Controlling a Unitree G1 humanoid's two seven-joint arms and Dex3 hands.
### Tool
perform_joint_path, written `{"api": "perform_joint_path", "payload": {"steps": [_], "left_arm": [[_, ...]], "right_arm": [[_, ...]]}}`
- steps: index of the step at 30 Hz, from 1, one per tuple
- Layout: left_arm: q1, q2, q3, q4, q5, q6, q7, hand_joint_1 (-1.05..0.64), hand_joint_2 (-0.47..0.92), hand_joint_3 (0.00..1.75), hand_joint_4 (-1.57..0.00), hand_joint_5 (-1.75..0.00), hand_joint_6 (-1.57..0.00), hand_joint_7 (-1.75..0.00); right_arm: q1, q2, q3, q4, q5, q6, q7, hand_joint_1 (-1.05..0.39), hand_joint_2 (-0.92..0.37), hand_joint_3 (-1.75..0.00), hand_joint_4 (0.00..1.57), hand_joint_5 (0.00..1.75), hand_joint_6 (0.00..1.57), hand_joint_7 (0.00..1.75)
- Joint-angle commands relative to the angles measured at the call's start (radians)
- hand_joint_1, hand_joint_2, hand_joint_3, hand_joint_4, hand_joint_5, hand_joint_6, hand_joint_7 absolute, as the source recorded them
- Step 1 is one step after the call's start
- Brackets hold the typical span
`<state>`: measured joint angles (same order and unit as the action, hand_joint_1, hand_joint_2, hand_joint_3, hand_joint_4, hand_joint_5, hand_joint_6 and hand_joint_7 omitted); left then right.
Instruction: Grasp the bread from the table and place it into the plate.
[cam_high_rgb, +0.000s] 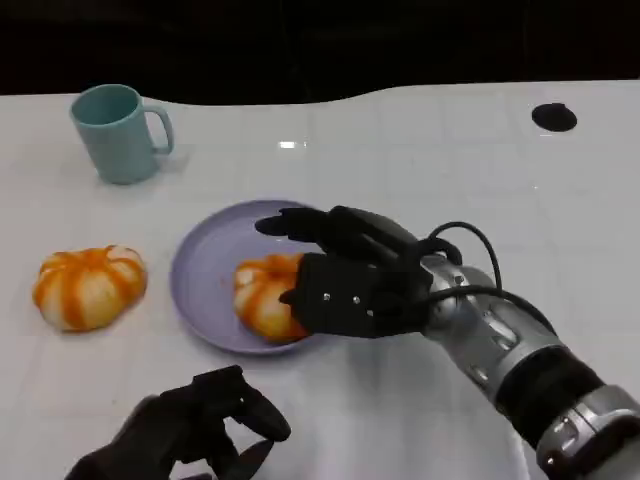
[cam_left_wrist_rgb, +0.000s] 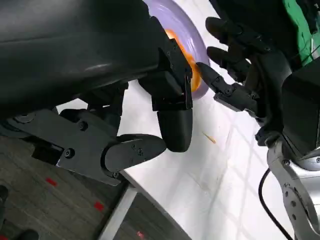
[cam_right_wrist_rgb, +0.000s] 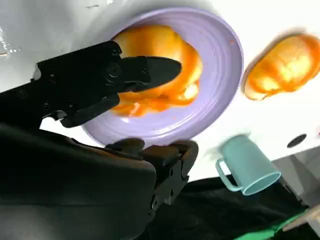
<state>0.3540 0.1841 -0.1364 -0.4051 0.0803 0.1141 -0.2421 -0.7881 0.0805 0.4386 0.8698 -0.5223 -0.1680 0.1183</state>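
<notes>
One white bench (cam_high_rgb: 440, 140) is carrying one purple plate (cam_high_rgb: 200, 270), two orange-and-white breads and one teal mug (cam_high_rgb: 118, 132), which is standing upright near the far left corner. One bread (cam_high_rgb: 262, 293) is lying in the plate with the right hand (cam_high_rgb: 345, 280) hovering over it, fingers (cam_right_wrist_rgb: 150, 70) spread apart and holding nothing, while the other bread (cam_high_rgb: 90, 286) is sitting on the bench just left of the plate. The left hand (cam_high_rgb: 195, 425) is hanging at the near edge with its fingers curled in on nothing.
</notes>
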Motion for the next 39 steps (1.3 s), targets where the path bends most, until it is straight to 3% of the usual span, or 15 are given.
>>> {"api": "perform_joint_path", "payload": {"steps": [1, 10, 16, 20, 25, 32, 35, 37, 39], "left_arm": [[0.003, 0.011, 0.005, 0.001, 0.006, -0.008, 0.008, -0.22, 0.78, 0.64, -0.66, -1.74, -0.68, -1.22], [0.003, 0.009, 0.004, -0.004, 0.006, -0.002, 0.008, -0.21, 0.79, 0.63, -0.66, -1.75, -0.68, -1.22], [0.004, 0.005, 0.002, -0.010, 0.004, 0.006, 0.009, -0.21, 0.79, 0.63, -0.68, -1.75, -0.68, -1.22], [0.004, 0.006, 0.000, -0.013, 0.008, 0.002, 0.009, -0.23, 0.78, 0.65, -0.68, -1.75, -0.68, -1.22], [0.003, 0.008, 0.000, -0.011, 0.012, -0.004, 0.010, -0.24, 0.77, 0.67, -0.67, -1.75, -0.67, -1.23], [-0.001, 0.009, 0.001, -0.013, 0.015, -0.001, 0.005, -0.23, 0.77, 0.70, -0.67, -1.75, -0.66, -1.25], [-0.004, 0.009, 0.001, -0.010, 0.017, 0.001, 0.006, -0.23, 0.77, 0.70, -0.67, -1.75, -0.66, -1.25], [-0.004, 0.010, 0.000, -0.015, 0.019, 0.007, 0.007, -0.23, 0.77, 0.70, -0.66, -1.75, -0.66, -1.24], [-0.004, 0.009, 0.002, -0.018, 0.015, 0.013, 0.005, -0.22, 0.77, 0.70, -0.66, -1.75, -0.65, -1.24]], "right_arm": [[0.020, -0.024, 0.005, -0.076, 0.013, 0.042, 0.059, -0.75, -0.92, -0.37, 0.00, 0.04, 0.10, 0.00], [0.104, -0.070, 0.009, -0.273, 0.015, 0.118, 0.140, -0.77, -0.92, -0.38, 0.01, 0.03, 0.09, 0.00], [0.206, -0.136, 0.002, -0.458, 0.021, 0.109, 0.164, -0.73, -0.92, -0.39, 0.07, 0.07, 0.13, 0.02], [0.302, -0.195, -0.021, -0.602, 0.044, 0.085, 0.171, -0.70, -0.92, -0.34, 0.13, 0.12, 0.19, 0.04], [0.428, -0.273, -0.068, -0.728, 0.114, -0.003, 0.173, -0.64, -0.92, -0.29, 0.21, 0.18, 0.26, 0.07], [0.576, -0.323, -0.145, -0.841, 0.199, -0.088, 0.152, -0.60, -0.92, -0.26, 0.34, 0.29, 0.39, 0.12], [0.627, -0.333, -0.176, -0.859, 0.212, -0.139, 0.123, -0.55, -0.92, -0.24, 0.43, 0.39, 0.52, 0.17], [0.654, -0.340, -0.195, -0.870, 0.221, -0.160, 0.114, -0.49, -0.92, -0.21, 0.37, 0.73, 0.59, 0.21], [0.685, -0.346, -0.216, -0.891, 0.243, -0.173, 0.113, -0.45, -0.92, -0.18, 0.37, 0.92, 0.64, 0.26]]}}
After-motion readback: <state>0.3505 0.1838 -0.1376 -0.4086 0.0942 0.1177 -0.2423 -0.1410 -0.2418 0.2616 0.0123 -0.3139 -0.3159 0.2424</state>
